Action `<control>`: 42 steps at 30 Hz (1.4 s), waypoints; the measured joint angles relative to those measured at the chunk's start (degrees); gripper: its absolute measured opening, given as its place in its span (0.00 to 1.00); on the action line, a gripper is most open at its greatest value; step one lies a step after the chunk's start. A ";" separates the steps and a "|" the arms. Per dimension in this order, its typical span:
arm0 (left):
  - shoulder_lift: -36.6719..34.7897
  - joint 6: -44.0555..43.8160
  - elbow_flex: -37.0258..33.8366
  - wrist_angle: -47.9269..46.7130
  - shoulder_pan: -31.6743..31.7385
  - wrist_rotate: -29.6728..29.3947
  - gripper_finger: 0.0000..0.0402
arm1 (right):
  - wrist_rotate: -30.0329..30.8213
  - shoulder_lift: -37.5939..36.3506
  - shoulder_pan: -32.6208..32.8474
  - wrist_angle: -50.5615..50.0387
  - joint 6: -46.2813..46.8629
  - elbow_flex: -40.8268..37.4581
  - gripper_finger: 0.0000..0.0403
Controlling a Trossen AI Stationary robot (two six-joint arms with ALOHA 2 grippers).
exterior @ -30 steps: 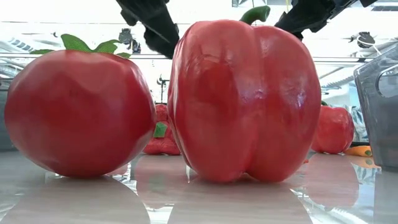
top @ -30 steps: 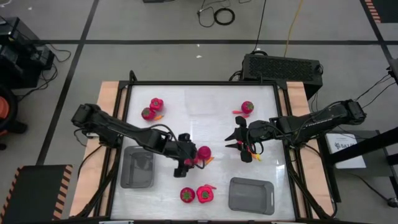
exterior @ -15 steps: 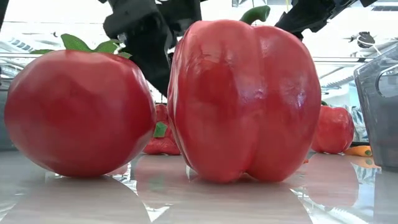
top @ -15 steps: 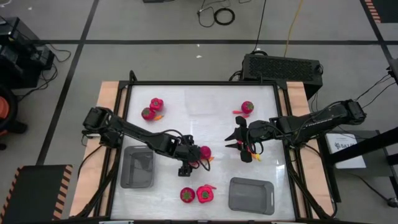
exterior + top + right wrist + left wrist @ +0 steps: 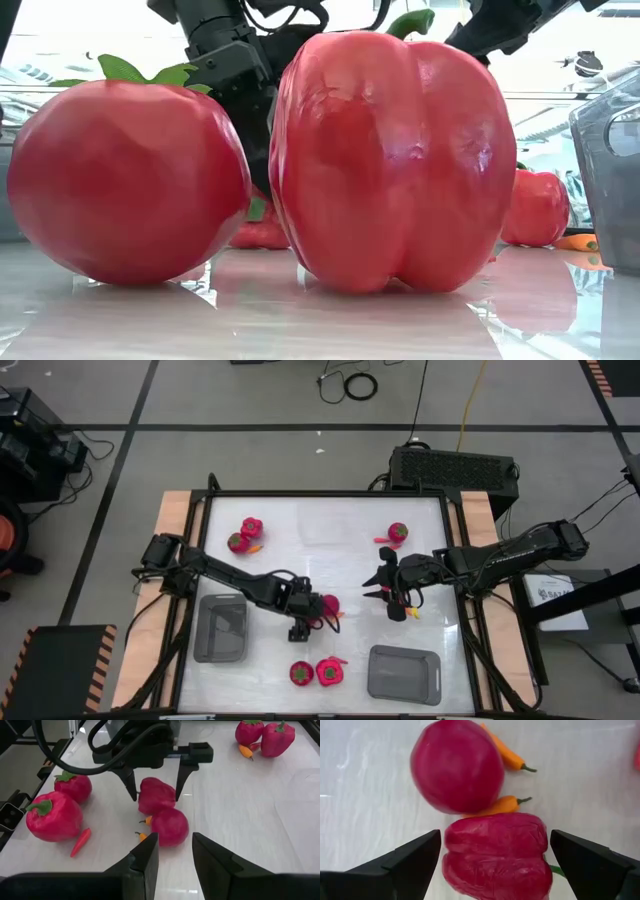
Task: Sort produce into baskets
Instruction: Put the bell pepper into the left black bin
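Observation:
A magenta-red pepper lies on its side on the white table at the middle, with a round red piece and two small orange pieces just beyond it. My left gripper is open, pointing down, one finger on each side of the pepper; whether they touch it, I cannot tell. My right gripper is open and empty, just right of this group. One grey bin stands near left, another near right.
A pepper and a tomato stand at the near edge, with a red chili beside them. More produce lies far left and far right. A black perforated box is behind the table.
My left gripper has come down over the magenta-red pepper at the table's middle. The produce has not moved.

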 joint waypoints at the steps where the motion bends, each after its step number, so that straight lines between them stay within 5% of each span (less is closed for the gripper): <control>1: 0.00 0.00 0.00 -0.32 0.14 0.02 0.95 | 0.00 0.00 -0.01 -0.24 0.00 0.00 0.28; 11: 0.00 -0.11 0.00 -3.53 0.34 0.16 0.94 | 0.35 0.00 0.00 -1.50 -0.01 0.00 0.28; 22: -0.02 -0.11 0.00 -3.67 0.42 1.60 0.76 | 0.33 0.00 -0.02 -1.46 0.00 0.00 0.28; 29: -0.72 -0.20 -0.02 -3.83 0.37 1.93 0.74 | 0.31 0.00 -0.02 -1.45 0.00 0.00 0.28; 37: -10.25 -6.91 -0.02 -7.98 0.27 3.25 0.74 | 0.26 0.00 0.00 -1.35 0.00 0.00 0.28; 42: -18.98 -15.85 -0.01 -18.46 -1.33 7.36 0.73 | 0.22 0.02 -0.02 -1.38 0.00 -0.02 0.28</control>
